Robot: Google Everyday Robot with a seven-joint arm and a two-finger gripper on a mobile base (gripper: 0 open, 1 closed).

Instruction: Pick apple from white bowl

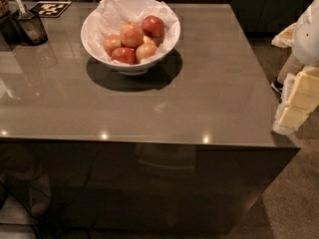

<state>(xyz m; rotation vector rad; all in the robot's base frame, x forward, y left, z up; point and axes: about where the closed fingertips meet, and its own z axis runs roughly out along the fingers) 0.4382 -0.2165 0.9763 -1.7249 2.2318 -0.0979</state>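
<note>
The white bowl point(94, 39) stands on the far left-centre of the grey-brown table, lined with crumpled white paper. It holds several apples. The apple point(131, 34), the largest, orange-red with a pale yellow blush, sits on top in the middle. A darker red apple point(153, 26) lies to its right, and smaller ones lie in front and to the left. My gripper point(296, 101), pale yellow below the white arm point(308, 31), hangs at the right edge of the view. It is beyond the table's right side, far from the bowl and holds nothing I can see.
A dark container with a utensil in it point(30, 26) stands at the table's far left corner, next to a black-and-white marker tag point(51, 8). The table's front edge point(149, 142) runs across the view. Carpet floor point(294, 203) lies to the right. Dark cabinets stand behind.
</note>
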